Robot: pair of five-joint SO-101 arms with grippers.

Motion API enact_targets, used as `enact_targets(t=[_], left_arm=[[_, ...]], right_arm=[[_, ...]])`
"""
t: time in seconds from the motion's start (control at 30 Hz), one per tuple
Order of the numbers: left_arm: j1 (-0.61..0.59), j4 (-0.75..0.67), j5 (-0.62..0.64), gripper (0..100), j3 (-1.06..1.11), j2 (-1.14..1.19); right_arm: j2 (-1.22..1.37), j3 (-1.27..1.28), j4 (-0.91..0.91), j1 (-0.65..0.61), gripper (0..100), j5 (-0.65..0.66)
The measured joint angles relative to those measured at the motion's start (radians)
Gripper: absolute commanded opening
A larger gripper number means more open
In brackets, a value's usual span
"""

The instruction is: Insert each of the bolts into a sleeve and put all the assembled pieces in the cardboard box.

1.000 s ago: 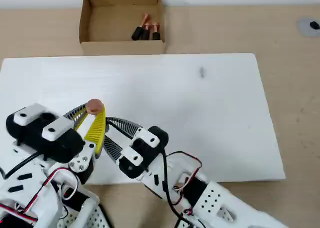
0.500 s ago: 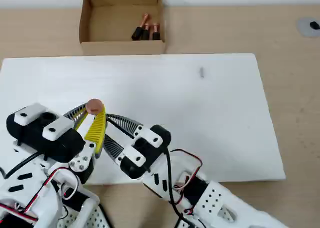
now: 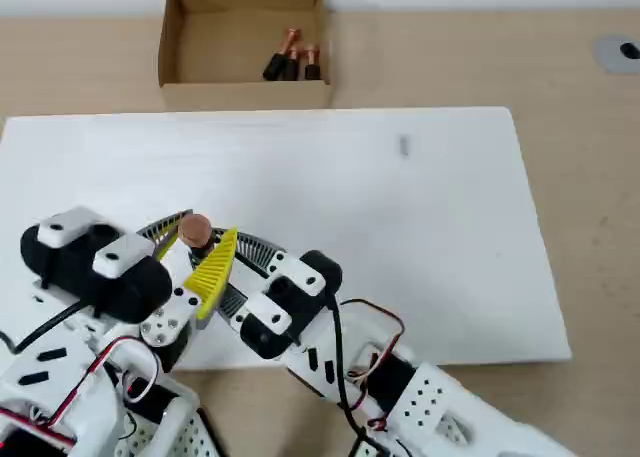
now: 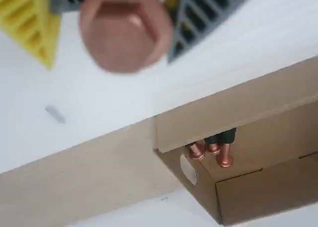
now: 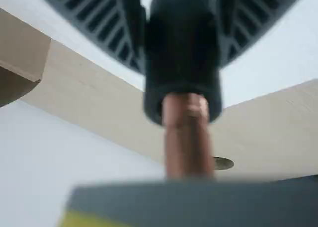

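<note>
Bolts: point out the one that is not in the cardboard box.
The bolt in the sleeve held by the right gripper; the other three lie sleeved in the cardboard box.

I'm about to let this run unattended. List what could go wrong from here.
1. The bolt sits only partly in the sleeve, with its shank showing; now that the left gripper has let go, it may slip out.
2. The box lies far across the board; both could drop on the way.
</note>
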Motion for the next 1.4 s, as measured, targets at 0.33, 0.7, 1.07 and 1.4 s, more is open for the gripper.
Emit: enact_targets(t=[0.33, 0.7, 1.07, 1.4], left_arm=[[-0.115, -0.002, -0.052, 17, 0.1, -0.097], [-0.141, -0.002, -0.031, 17, 0.112, -0.127], [-0.141, 0.109, 0.117, 17, -0.299, 0.054], [-0.327, 0.164, 0.115, 17, -0.453, 0.336]], right_arm=[[0.005, 0.003, 0.003, 0.0, 0.9, 0.0], [0.009, 0.0, 0.005, 0.02, 0.9, 0.0], [0.092, -0.086, 0.035, 0.224, 0.9, 0.0], [0.664, -0.608, 0.035, 0.414, 0.9, 0.0]])
